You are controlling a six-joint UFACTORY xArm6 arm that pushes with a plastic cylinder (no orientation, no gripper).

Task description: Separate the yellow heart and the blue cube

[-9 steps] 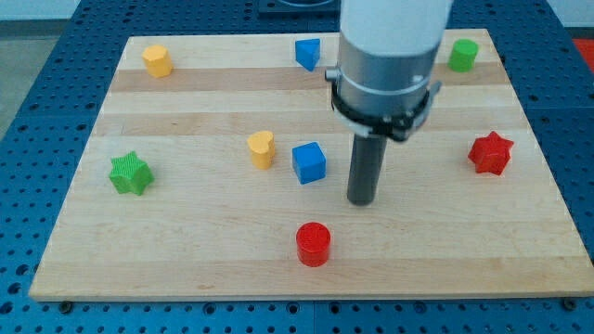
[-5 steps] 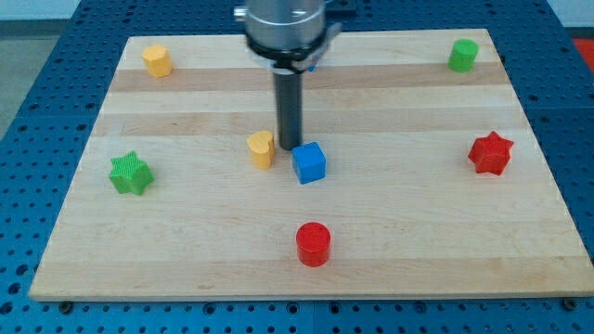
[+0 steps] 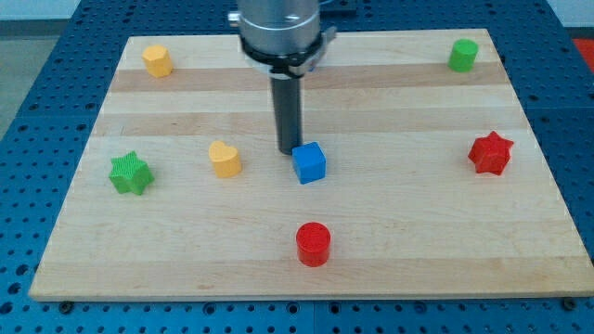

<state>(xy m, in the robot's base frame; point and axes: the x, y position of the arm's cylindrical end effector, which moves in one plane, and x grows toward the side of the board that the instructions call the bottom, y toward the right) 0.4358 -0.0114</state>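
One camera only, so there's no second view and no overlap. It sits raised beyond the view's bottom edge of the wooden board (image 3: 83, 232), looking down and across at a slant, so the board narrows toward the view's top. It's near enough that the board fills almost the whole width, with blue perforated table (image 3: 28, 56) showing on all sides. The arm comes in from the view's top, its upper body cut off by the frame, and my tip (image 3: 289, 152) lands close to the centre of the picture
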